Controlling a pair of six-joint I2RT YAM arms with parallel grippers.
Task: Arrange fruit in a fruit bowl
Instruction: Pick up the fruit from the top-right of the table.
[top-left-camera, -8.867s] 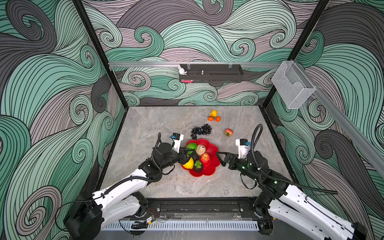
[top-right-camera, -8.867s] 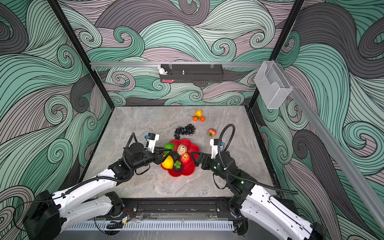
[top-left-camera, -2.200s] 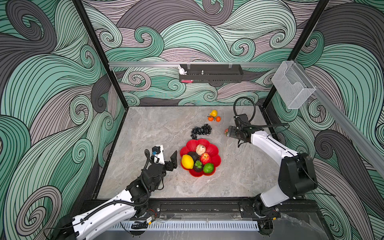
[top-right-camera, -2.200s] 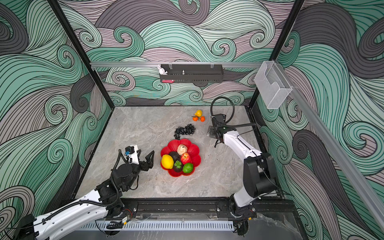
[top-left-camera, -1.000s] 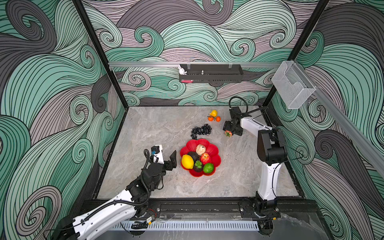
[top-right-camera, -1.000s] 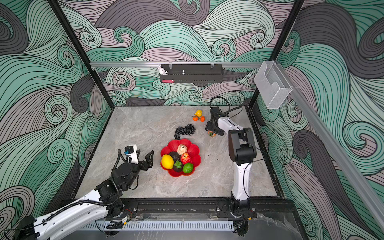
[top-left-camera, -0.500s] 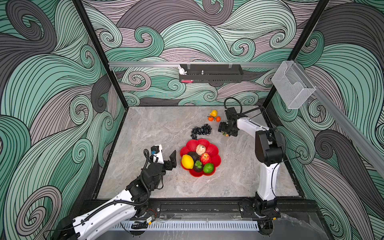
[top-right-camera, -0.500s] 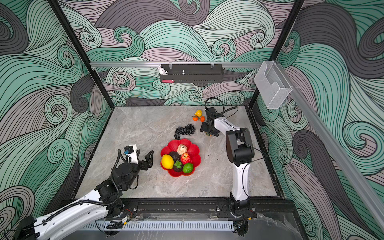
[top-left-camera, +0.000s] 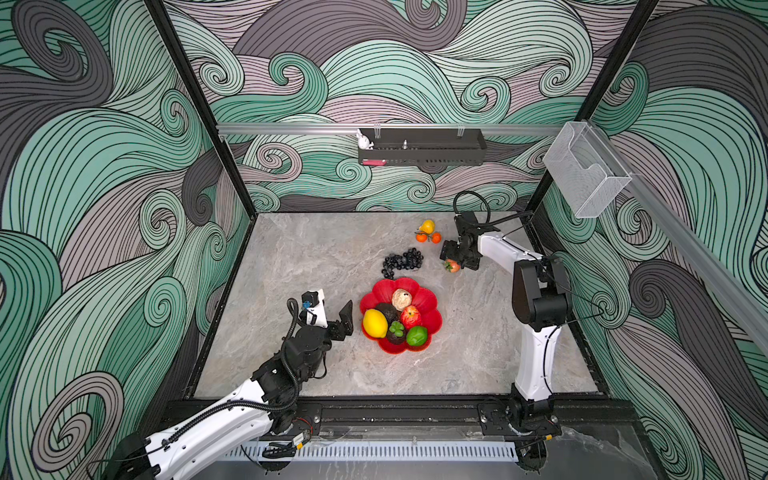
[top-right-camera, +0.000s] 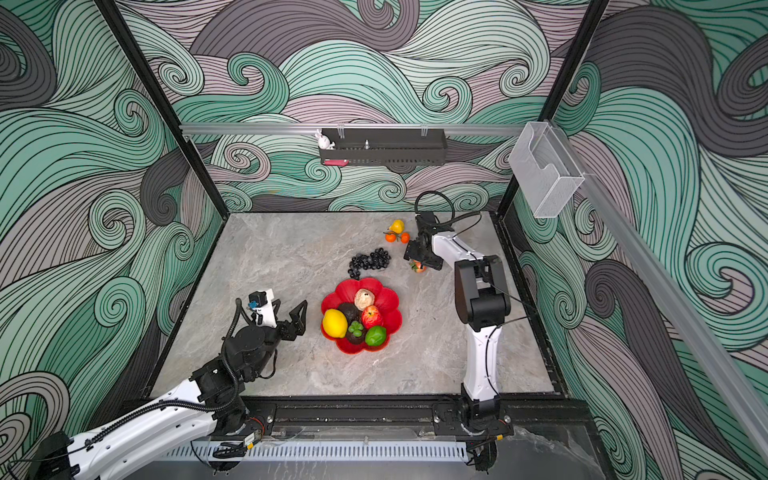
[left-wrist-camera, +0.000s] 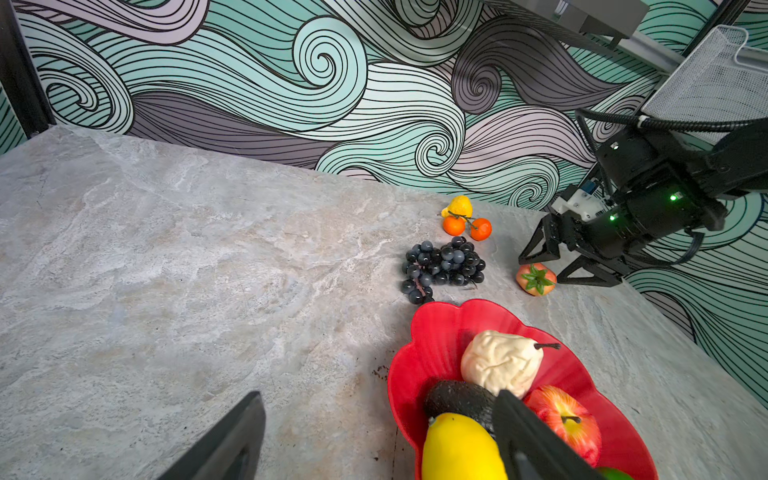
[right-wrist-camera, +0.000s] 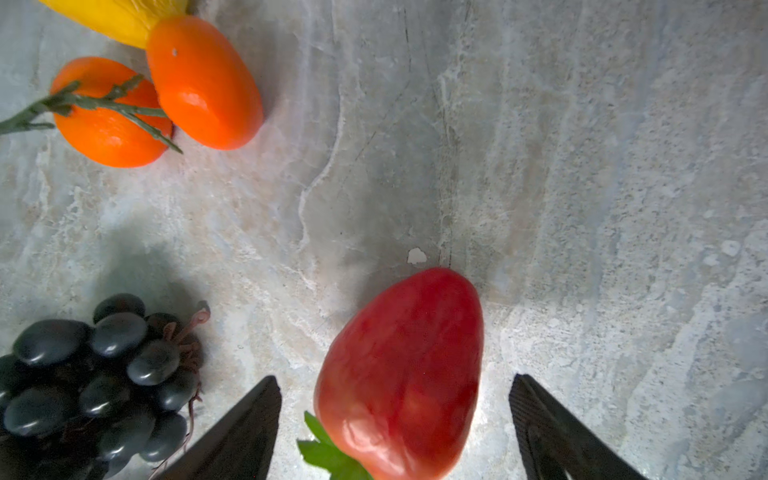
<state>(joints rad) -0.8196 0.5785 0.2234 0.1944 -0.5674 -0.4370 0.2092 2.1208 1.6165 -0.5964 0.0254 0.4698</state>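
Fingers on the right gripper are spread around the red fruit. A crooked squeeze could roll it away.

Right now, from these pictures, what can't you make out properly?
Glossy green lime: left wrist view shows only a sliver, behind one of the black left fingers and cut by the picture's edge.
Small yellow lemon by the orange tangerines: right wrist view, mostly cut off by the edge.
Black grape bunch: same view, cropped by the edge.
White figurine on the black wall shelf: too small in both top views.
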